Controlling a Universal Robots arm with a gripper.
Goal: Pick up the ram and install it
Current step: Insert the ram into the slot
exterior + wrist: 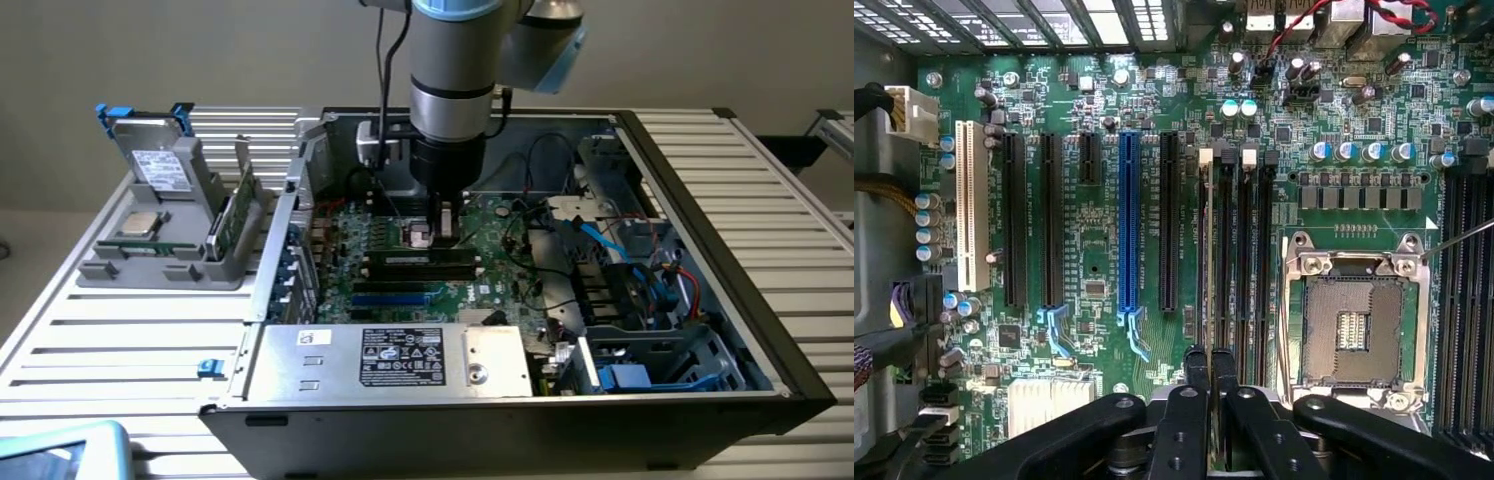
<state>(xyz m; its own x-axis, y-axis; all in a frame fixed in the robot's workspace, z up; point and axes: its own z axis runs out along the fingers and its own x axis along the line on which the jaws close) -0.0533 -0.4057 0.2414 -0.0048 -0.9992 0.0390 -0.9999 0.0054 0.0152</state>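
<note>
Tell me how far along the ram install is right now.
Done: a ram stick stands in the memory slot under the tool. A green ram stick stands in the grey holder at the exterior view's left. In hand: the tool is shut, low over the memory slots beside the empty processor socket. Left: I cannot tell whether the stick under the tool is fully seated.

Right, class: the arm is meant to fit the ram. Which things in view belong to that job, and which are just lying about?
For the job:
- ram, the stick between the fingers, in a memory slot
- memory slots
- gripper, shut, above those slots

Just lying about:
- grey drive with blue tabs
- processor chip
- power supply
- empty processor socket
</note>
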